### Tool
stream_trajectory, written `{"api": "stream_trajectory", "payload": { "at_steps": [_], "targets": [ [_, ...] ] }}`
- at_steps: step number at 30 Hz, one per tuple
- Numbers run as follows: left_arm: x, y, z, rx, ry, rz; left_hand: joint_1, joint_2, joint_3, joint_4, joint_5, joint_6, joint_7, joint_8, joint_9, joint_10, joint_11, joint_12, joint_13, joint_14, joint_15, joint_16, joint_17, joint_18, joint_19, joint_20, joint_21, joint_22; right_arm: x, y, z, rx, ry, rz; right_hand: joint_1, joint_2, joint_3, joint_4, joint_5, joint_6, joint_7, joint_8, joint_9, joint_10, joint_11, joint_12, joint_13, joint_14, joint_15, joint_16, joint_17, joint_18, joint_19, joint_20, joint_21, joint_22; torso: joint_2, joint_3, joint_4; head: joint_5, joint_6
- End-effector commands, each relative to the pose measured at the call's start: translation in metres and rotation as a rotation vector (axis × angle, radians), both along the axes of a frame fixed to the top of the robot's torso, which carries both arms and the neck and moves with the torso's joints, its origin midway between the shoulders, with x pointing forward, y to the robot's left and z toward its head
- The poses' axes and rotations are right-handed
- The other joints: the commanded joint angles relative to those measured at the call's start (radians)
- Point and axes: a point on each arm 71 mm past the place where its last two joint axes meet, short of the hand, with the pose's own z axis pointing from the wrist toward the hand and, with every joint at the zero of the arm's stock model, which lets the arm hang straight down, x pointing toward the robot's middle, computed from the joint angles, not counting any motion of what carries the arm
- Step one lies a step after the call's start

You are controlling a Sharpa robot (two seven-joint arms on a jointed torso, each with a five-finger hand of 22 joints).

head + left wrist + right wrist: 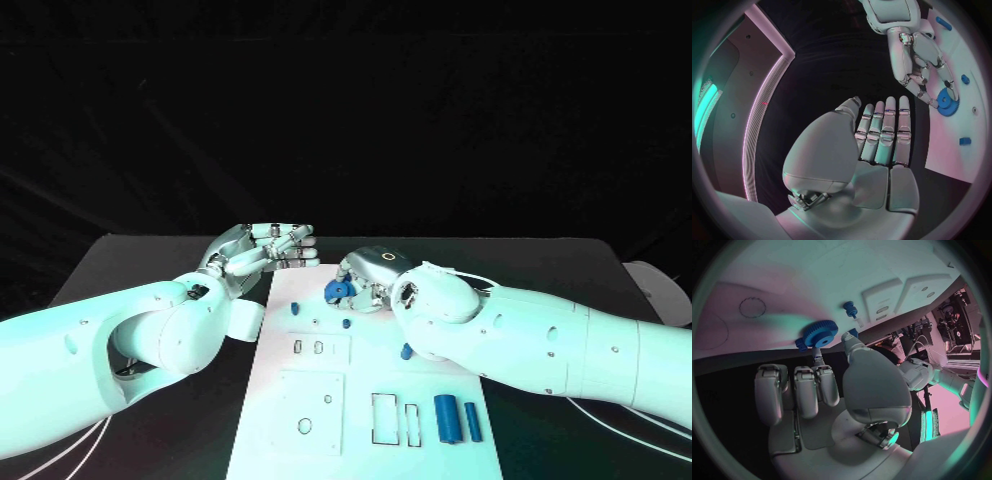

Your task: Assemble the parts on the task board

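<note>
The white task board (317, 440) lies along the middle of the black table. My right hand (372, 272) is over the board's far end and pinches a blue gear (338, 290) between thumb and fingertips; the gear (821, 333) sits close above the board (817, 280), and I cannot tell whether they touch. A small blue peg (849, 307) stands in the board just beyond it. My left hand (267, 248) hovers at the board's far left corner, its fingers (882, 135) straight and side by side, holding nothing. The left wrist view shows the right hand (920, 60) around the gear (947, 102).
Two blue cylinders (456, 417) lie at the board's near right, beside rectangular slots (389, 418). Small blue pieces (293, 308) (348, 322) stand further up the board. A white object (656, 285) sits at the table's right edge. Both forearms flank the board.
</note>
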Motion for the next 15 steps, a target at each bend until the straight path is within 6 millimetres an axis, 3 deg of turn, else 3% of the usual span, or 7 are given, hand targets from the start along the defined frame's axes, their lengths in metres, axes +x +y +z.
{"api": "stream_trajectory", "payload": {
  "at_steps": [1,10,15],
  "targets": [
    [-0.0005,-0.0018,0.0012,-0.008,-0.001,-0.019,0.002,-0.004,0.007,0.000,0.001,0.000,0.007,-0.003,-0.001,0.001,0.003,-0.007,-0.001,0.000,0.003,-0.003,-0.002,0.013,0.002,0.001,-0.005,-0.002,-0.0004,-0.0008,-0.0046,-0.027,0.038,-0.002,-0.008,0.002,0.000,0.010,0.011,0.007,0.000,-0.008,0.003,0.010,0.006,0.001,0.143,0.096,0.004,0.002,0.226,-0.013,0.019,0.007,-0.006,0.149,0.000,0.0000,-0.0009,0.000,-0.001],
    [-0.0003,-0.0019,0.0010,-0.008,0.001,-0.021,0.002,-0.004,0.007,0.000,0.001,0.000,0.007,-0.004,-0.001,0.001,0.003,-0.007,-0.001,0.000,0.003,-0.004,-0.002,0.013,0.002,0.001,-0.005,-0.002,0.0045,-0.0058,-0.0058,-0.037,0.033,-0.035,0.002,0.010,0.000,0.017,0.032,0.013,-0.001,-0.015,0.007,0.010,0.005,0.001,0.143,0.096,0.003,0.004,0.229,-0.014,0.021,0.006,-0.005,0.151,0.000,-0.0002,0.0022,-0.003,0.004],
    [-0.0003,-0.0021,0.0009,-0.008,0.002,-0.023,0.002,-0.004,0.008,0.000,0.001,0.000,0.007,-0.005,-0.001,0.001,0.003,-0.009,-0.001,0.000,0.004,-0.005,-0.002,0.013,0.002,0.001,-0.006,-0.002,0.0044,-0.0070,-0.0070,-0.047,0.037,-0.039,0.008,0.013,0.002,0.017,0.038,0.015,-0.002,-0.016,0.009,0.012,0.004,0.003,0.146,0.097,0.002,0.004,0.231,-0.015,0.023,0.006,-0.003,0.155,0.000,-0.0002,0.0001,-0.001,0.006]
  ]
}}
